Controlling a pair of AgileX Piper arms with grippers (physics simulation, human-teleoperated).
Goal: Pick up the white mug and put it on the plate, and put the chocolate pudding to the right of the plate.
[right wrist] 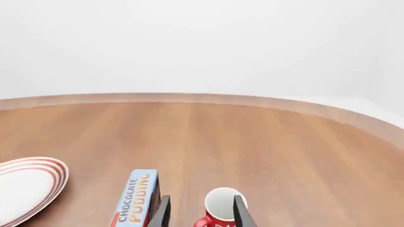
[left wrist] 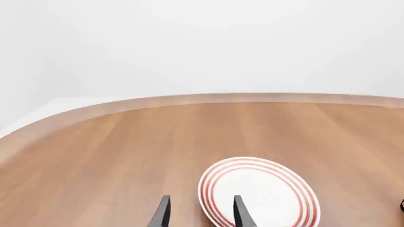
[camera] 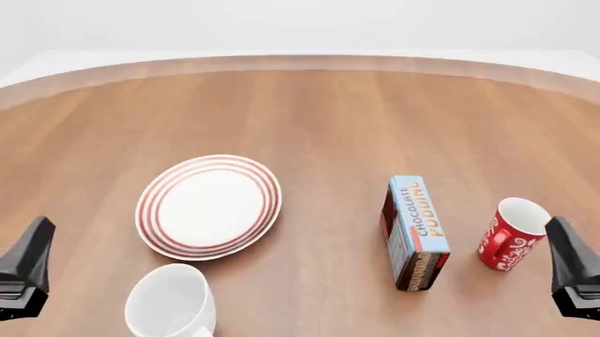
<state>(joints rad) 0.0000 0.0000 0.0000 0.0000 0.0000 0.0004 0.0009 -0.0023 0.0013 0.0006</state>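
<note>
Left gripper [left wrist: 198,215] and right gripper [right wrist: 198,213] both hover with jaws parted, holding nothing.

Wooden table [camera: 310,119], curved pale edge; plain white wall, possibly floor, behind.

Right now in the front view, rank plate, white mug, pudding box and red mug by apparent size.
1. plate
2. white mug, cut off by the frame edge and nearest the camera, so its rank over the box is unsure
3. chocolate pudding
4. red mug
</note>
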